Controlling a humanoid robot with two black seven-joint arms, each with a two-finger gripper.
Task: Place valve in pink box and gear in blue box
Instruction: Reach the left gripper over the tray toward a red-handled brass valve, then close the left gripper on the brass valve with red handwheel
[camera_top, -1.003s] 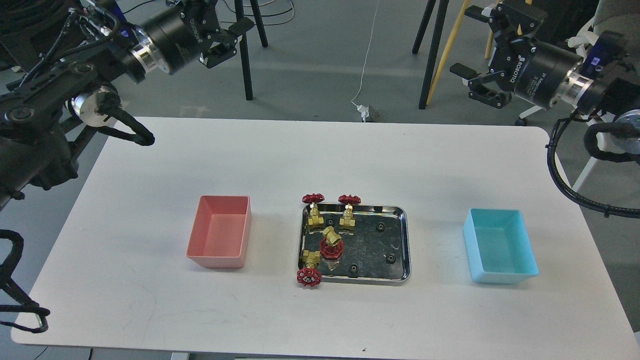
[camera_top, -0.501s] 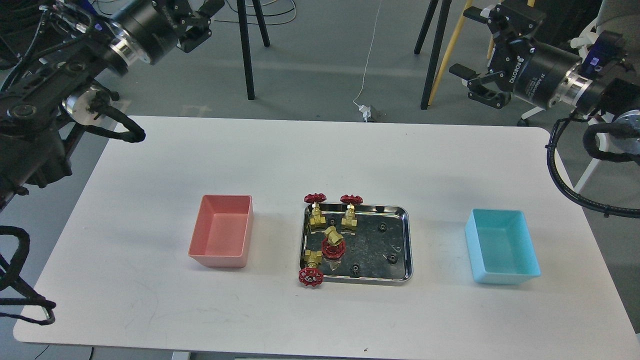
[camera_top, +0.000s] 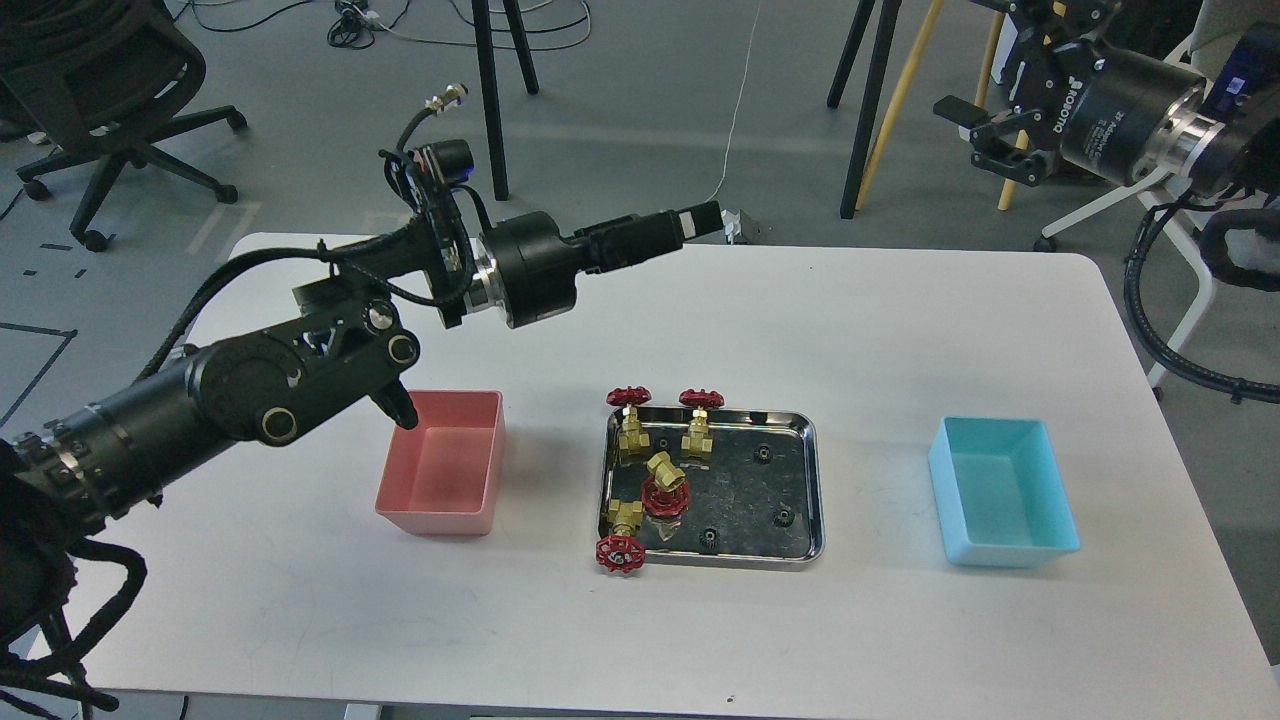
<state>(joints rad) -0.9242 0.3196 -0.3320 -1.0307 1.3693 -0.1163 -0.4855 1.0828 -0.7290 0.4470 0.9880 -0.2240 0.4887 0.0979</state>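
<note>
Grey floor (camera_top: 620, 90), black office chair (camera_top: 110, 70), cables.

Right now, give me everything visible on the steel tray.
The steel tray is a shiny rectangular metal pan with rounded corners and a low rolled rim, lying flat on the white table between the pink box and the blue box, touching neither. Four brass valves with red handwheels crowd its left half; small black gears dot the right. No hand touches it.

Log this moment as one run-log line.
left gripper: above table, holding nothing | right gripper: open, off table | valves, gears: in steel tray | pink box, blue box: empty
</note>
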